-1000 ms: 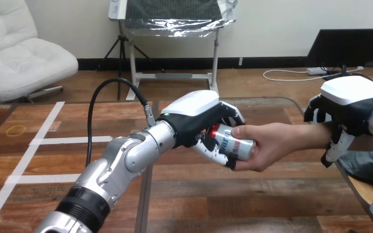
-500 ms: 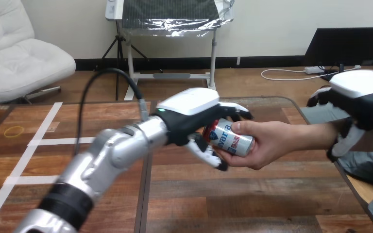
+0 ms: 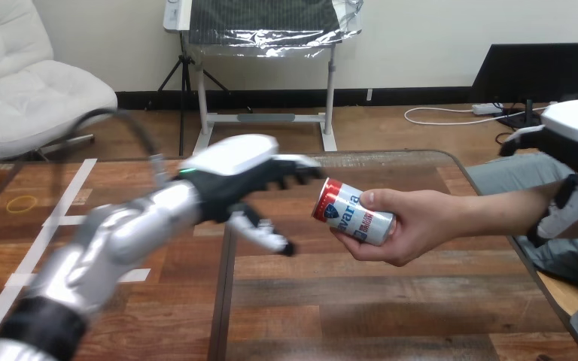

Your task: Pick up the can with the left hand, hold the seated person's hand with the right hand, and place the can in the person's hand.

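Note:
The person's hand reaches in from the right above the table and grips a red, white and blue can, which lies tilted in it. My left hand hovers open to the left of the can, fingers spread and pointing at it, a clear gap between them. My right hand is at the right edge, over the person's forearm; whether it grips the forearm I cannot tell.
The wooden table has a seam down its middle and white tape lines on its left part. A yellow rubber band lies at the far left.
My left hand has let go of the can and drawn back to the left; the can stays in the person's hand. My right hand has shifted right and up along the forearm.

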You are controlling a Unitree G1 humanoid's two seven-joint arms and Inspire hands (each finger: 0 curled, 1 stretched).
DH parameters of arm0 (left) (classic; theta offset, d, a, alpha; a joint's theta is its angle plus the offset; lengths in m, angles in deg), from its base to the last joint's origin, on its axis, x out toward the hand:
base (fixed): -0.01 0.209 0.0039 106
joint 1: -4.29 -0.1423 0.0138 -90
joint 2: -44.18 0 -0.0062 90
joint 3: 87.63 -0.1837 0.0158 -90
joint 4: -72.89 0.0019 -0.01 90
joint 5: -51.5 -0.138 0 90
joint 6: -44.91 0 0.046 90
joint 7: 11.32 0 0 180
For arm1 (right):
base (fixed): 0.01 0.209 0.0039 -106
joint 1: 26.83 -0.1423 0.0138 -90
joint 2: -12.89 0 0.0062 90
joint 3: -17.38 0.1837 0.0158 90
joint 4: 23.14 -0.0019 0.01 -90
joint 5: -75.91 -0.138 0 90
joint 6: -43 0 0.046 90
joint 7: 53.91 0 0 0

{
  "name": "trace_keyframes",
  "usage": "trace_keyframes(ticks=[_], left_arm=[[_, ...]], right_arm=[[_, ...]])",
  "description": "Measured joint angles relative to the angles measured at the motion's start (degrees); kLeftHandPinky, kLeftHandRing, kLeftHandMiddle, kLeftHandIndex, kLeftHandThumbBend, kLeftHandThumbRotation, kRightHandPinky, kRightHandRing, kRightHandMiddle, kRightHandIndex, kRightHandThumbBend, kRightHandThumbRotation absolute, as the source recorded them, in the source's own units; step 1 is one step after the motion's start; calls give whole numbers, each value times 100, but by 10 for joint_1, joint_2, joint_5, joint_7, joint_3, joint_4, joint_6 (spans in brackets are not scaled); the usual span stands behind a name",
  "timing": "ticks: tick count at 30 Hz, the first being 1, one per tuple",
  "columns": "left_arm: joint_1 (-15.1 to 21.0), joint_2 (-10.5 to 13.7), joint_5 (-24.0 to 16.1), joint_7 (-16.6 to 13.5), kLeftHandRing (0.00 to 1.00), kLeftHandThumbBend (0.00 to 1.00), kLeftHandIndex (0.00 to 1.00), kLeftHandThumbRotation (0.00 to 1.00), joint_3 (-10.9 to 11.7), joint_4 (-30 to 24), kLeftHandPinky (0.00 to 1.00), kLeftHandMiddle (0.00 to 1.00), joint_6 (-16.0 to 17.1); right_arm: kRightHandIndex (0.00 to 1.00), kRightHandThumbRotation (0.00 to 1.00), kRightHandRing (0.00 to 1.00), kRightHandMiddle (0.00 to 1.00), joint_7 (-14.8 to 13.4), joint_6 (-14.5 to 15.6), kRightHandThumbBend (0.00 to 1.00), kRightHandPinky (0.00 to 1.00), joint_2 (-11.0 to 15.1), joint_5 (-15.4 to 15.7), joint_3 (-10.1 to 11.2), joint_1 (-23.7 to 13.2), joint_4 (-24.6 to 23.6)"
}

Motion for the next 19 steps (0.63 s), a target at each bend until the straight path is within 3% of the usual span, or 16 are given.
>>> trace_keyframes(ticks=[9,19], left_arm=[[-44,44,18,-5,80,69,85,26,31,-1,73,83,-3],[-88,67,25,-7,80,69,85,24,55,-16,74,84,-6]], right_arm=[[85,0,89,89,15,34,81,85,4,-16,27,27,-37],[85,0,89,90,20,63,81,84,4,-37,53,55,-97]])
